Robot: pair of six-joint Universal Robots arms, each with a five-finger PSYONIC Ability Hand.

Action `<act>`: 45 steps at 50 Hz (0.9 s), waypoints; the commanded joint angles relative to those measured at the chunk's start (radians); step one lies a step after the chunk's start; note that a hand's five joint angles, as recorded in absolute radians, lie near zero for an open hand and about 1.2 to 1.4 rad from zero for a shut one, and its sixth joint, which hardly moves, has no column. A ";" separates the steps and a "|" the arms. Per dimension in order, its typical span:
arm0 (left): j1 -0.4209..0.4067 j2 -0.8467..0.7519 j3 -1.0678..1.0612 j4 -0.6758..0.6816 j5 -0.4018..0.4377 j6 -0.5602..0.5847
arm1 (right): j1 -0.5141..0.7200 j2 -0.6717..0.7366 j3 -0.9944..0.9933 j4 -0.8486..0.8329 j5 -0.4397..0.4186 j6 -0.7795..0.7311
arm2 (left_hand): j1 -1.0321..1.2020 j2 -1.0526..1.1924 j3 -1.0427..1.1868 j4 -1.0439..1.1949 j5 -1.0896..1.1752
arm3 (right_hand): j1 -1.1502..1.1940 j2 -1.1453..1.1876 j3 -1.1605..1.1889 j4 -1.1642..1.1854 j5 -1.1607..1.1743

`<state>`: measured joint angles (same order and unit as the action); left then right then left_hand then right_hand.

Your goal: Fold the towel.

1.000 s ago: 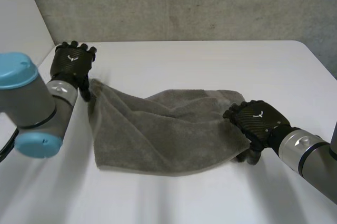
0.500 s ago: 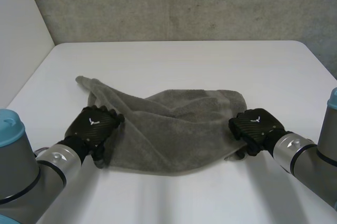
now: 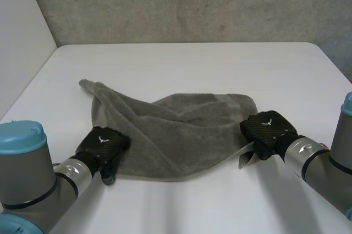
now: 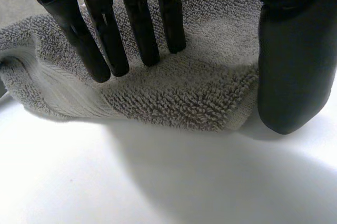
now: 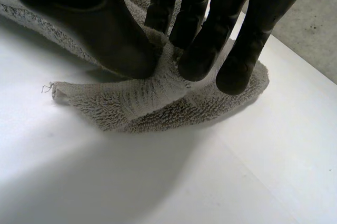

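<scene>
On the white table [image 3: 192,69]: the grey towel [image 3: 176,129], spread out but wrinkly, with one far corner poking out toward the back on the left side.

Comes down on the near left corner with the left hand [image 3: 102,146]. Presses the fingers [image 4: 139,29] straight onto the fluffy top. Rests the thumb [image 4: 292,66] on the table just beside the towel's edge, not under it. So no real grip there yet, just a loose press. Likely done to pin the corner down before a pinch.

Grabs the near right corner with the right hand [image 3: 267,132]. Squeezes the cloth between thumb and fingers, bunching it up into a little ridge. Leaves the very tip lying on the table, with a tiny loose thread sticking out.

Looks like the very start of the fold. Makes sense to take both near corners: good for lifting together and carrying the near edge over to the far edge. Needs a true pinch on the left first, or risks a slip on that side. Needs care with the wrinkles too, to avoid a lumpy fold.
</scene>
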<state>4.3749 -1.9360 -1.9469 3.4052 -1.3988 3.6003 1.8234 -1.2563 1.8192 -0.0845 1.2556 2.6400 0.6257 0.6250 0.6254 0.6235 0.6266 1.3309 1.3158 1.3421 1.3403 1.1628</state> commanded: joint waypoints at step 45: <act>-0.015 0.187 0.443 -0.015 -0.112 -0.008 | 0.057 -0.210 -0.423 0.132 0.104 -0.187 | 0.771 0.771 0.771 0.773 0.595 | 0.065 0.080 0.054 0.056 0.059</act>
<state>4.3719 -1.9034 -1.5620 3.4314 -1.5139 3.5974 1.8766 -1.3249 1.4916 -0.0520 1.3531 2.4807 1.4336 1.5124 1.5405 1.5185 1.4796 1.3312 1.3159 1.3479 1.3401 1.1629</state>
